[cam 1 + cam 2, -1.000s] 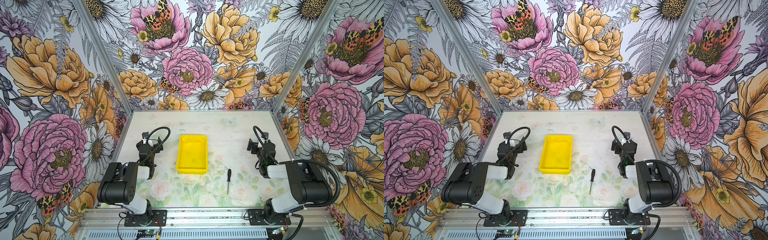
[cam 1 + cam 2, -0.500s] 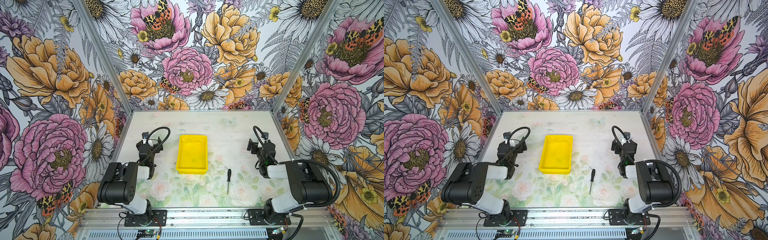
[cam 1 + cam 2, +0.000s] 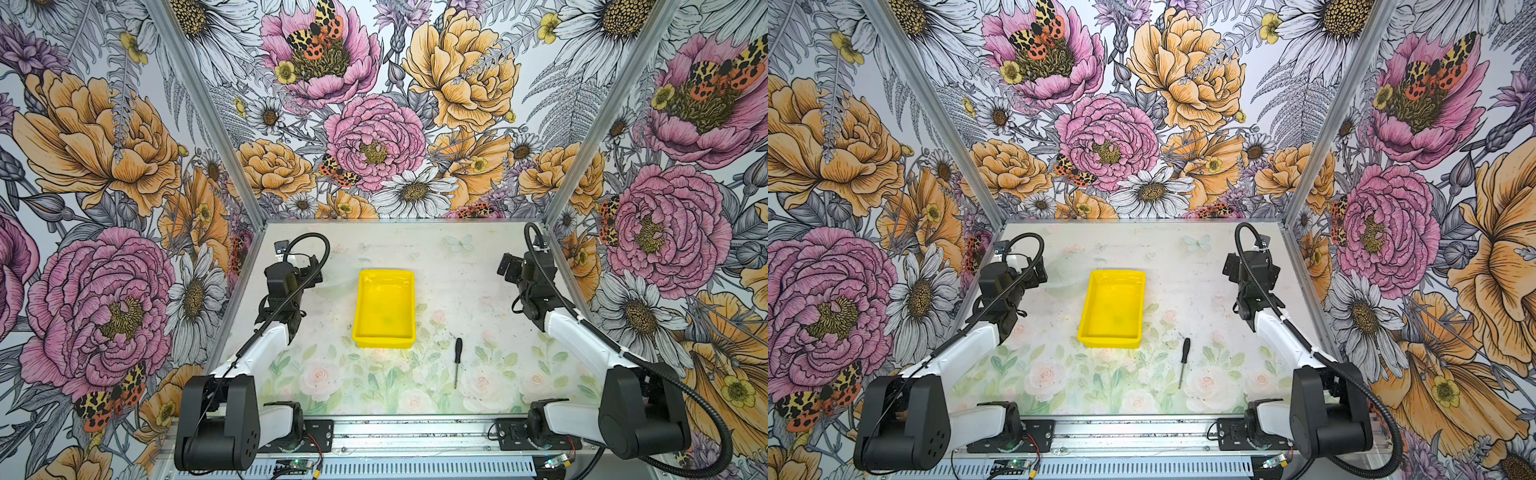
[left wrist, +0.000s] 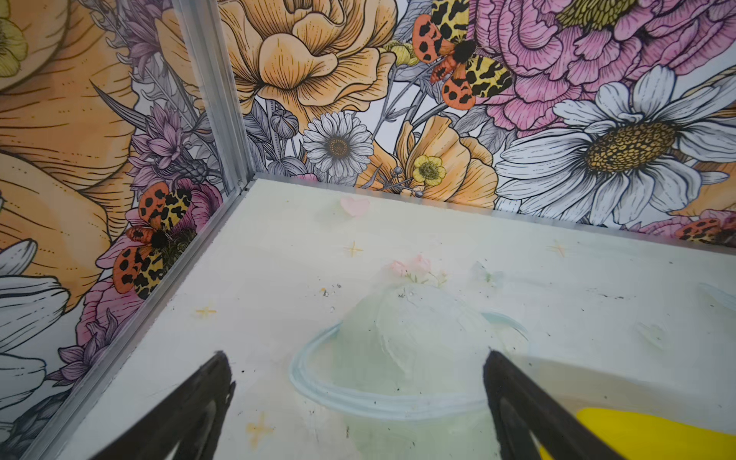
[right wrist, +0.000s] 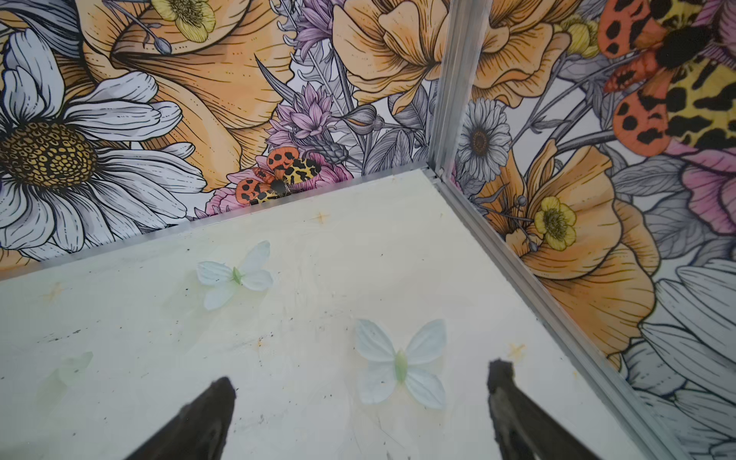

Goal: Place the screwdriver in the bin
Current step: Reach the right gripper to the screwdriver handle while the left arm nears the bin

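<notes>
Operator, your screwdriver (image 3: pixel 457 362) lies flat on the table (image 3: pixel 478 266), outside the bin (image 3: pixel 384 341). It sits near the bin's front right corner but apart from it, with the handle toward the back wall. Your left gripper (image 4: pixel 357 358) is released, jaws spread wide and grasping nothing, just beside the bin's left side. Your right gripper (image 5: pixel 362 374) is also released and empty, close to the right wall and well apart from the screwdriver.

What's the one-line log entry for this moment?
screwdriver: on table, outside bin | bin: empty | left gripper: fingers apart, empty | right gripper: fingers apart, empty
</notes>
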{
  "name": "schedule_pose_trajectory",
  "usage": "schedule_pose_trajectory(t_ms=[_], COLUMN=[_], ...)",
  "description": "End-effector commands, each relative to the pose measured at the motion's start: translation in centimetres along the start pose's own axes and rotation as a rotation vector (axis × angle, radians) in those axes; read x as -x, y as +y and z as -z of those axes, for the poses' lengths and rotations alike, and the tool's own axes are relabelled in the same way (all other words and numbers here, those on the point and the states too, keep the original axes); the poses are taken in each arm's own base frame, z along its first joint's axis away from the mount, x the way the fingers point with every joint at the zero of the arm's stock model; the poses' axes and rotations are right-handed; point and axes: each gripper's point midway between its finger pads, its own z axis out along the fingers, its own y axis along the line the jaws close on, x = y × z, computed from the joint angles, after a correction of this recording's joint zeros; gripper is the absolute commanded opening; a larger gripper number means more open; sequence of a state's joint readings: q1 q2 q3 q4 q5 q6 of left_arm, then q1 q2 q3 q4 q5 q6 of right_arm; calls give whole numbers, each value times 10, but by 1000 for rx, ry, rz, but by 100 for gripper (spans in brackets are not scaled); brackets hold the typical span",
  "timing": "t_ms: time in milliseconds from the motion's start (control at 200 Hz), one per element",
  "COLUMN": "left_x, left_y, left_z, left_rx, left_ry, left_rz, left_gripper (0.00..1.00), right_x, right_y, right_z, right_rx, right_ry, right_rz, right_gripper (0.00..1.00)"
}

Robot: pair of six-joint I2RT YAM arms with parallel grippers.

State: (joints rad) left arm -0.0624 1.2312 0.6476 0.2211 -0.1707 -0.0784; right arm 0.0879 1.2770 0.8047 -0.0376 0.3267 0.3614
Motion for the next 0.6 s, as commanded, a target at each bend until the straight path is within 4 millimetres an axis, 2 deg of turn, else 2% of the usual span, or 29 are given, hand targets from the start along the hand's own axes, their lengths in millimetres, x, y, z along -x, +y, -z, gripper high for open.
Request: schedule_pose_trajectory(t_ms=[0, 140, 310, 450, 596], left_x=[-38, -59, -66, -65, -67], left_y=[-16, -72, -111, -127, -132], left_z=[9, 13, 33, 52, 68], left_rx=[42, -172, -339, -401, -431], left_ry=[200, 343, 391, 381, 368], left_rz=[-6, -14, 38, 27, 2], left_gripper=[99, 99, 99, 99, 99], right_x=[-81, -113, -148, -175, -204], right_y=[-9, 13, 27, 41, 59], right_z=[24, 58, 96, 109, 115], right_rx=[-45, 17, 31, 47, 58], right_ry=[377, 502, 634, 720, 788], right_rz=[-75, -112, -31, 32, 114], right_gripper=[100, 99, 100, 100, 99])
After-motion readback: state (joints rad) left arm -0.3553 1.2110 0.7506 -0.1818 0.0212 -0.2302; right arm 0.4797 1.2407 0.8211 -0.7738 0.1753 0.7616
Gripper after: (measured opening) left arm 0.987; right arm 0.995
